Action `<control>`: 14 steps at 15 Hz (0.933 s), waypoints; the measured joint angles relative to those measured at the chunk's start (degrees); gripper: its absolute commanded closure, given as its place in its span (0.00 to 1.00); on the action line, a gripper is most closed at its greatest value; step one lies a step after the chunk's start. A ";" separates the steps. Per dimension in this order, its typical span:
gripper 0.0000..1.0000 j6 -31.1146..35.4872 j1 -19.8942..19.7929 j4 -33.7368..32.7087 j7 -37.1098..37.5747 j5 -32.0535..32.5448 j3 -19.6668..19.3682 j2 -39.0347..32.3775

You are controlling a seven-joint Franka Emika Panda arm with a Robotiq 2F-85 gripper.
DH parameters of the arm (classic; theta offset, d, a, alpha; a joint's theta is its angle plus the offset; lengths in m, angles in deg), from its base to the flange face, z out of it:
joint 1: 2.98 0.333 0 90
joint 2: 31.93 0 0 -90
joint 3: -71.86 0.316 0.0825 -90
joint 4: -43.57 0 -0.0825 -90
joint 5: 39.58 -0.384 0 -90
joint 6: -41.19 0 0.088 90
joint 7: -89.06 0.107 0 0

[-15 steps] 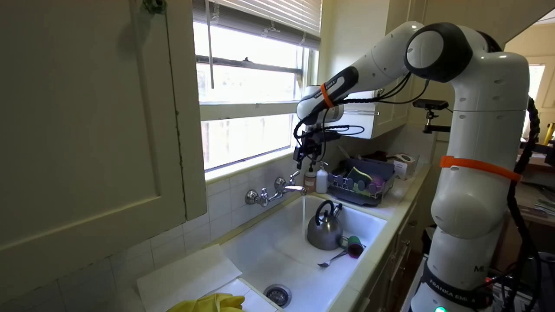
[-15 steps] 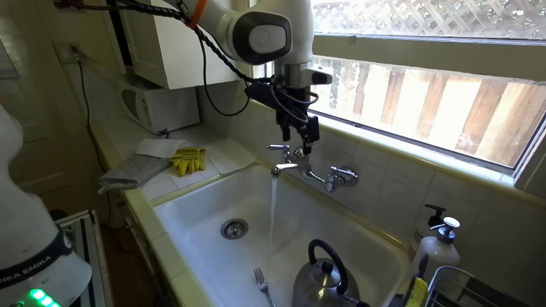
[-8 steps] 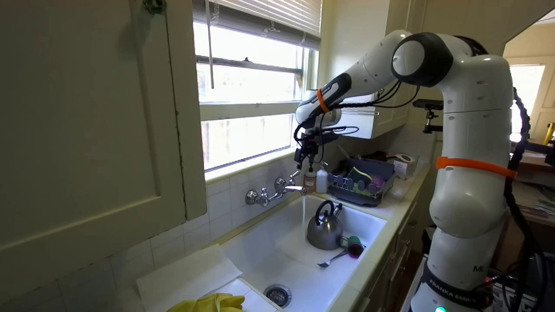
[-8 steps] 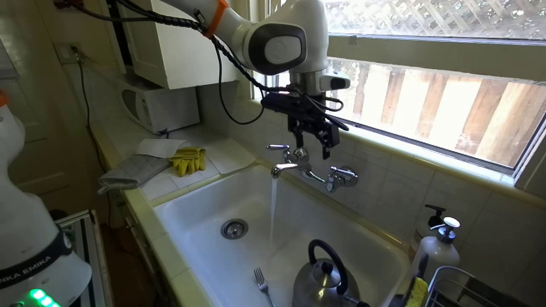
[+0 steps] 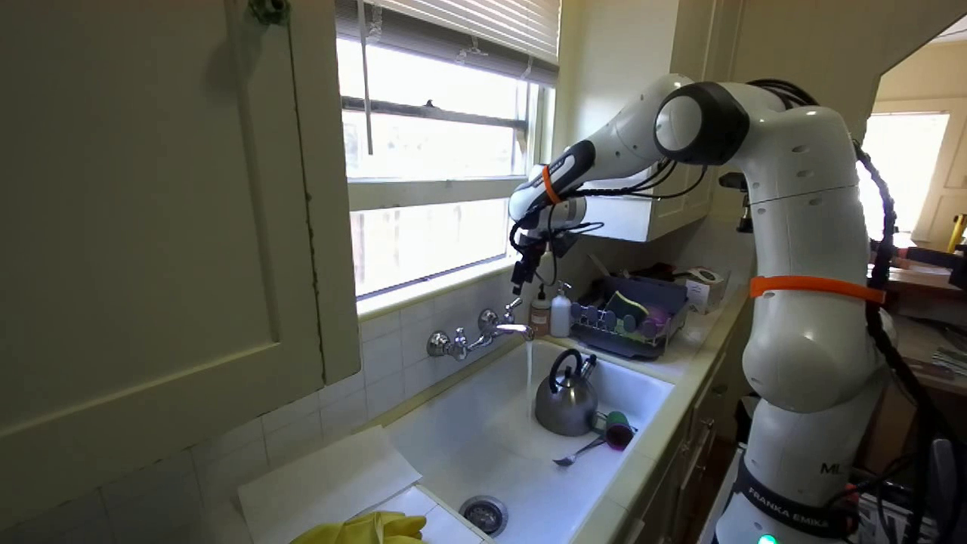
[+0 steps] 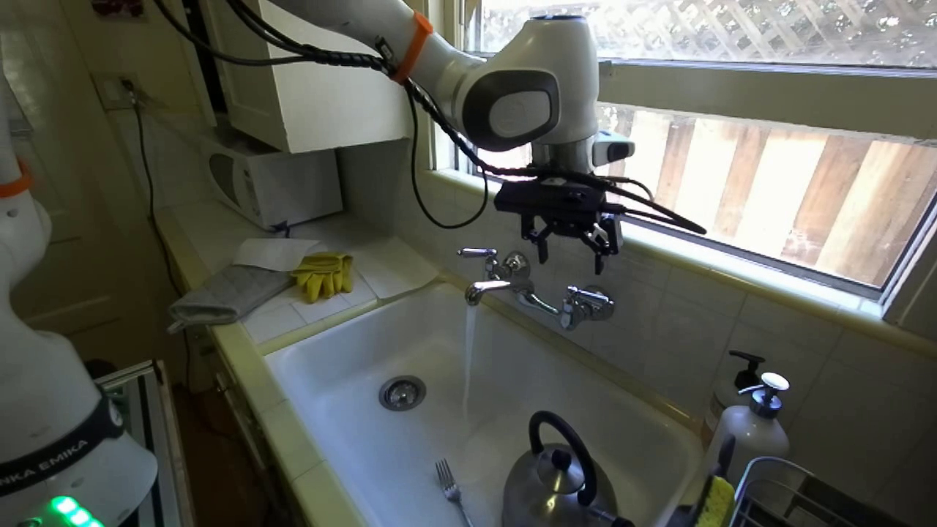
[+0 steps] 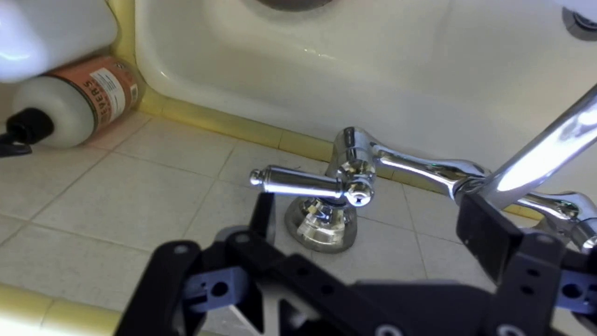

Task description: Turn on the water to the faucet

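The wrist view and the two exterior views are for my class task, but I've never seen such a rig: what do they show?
The machine is a white Franka robot arm ending in a black gripper. Two cameras standing apart from it take the exterior views; a third, on its wrist, looks down past the gripper at a chrome two-handled faucet. Water runs from the faucet into a white sink basin, where a stainless-steel kettle stands and a fork lies. A white pump bottle stands beside the basin. The gripper is open above the faucet, holding nothing.
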State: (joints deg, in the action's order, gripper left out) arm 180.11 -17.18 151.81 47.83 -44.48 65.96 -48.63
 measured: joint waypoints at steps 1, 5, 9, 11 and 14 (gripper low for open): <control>0.00 0.00 -0.41 -0.77 -2.11 -0.85 0.60 -0.90; 0.00 0.00 -1.76 -3.88 -8.82 -2.78 2.50 -4.24; 0.00 0.00 -2.59 -6.22 -13.29 -3.10 3.50 -6.88; 0.00 0.00 -2.98 -6.89 -14.95 -3.11 3.93 -7.99; 0.00 0.00 -3.66 -7.78 -17.13 -3.18 4.53 -9.52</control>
State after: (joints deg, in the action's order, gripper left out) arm 180.11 -20.84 144.03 30.70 -47.66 70.49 -58.16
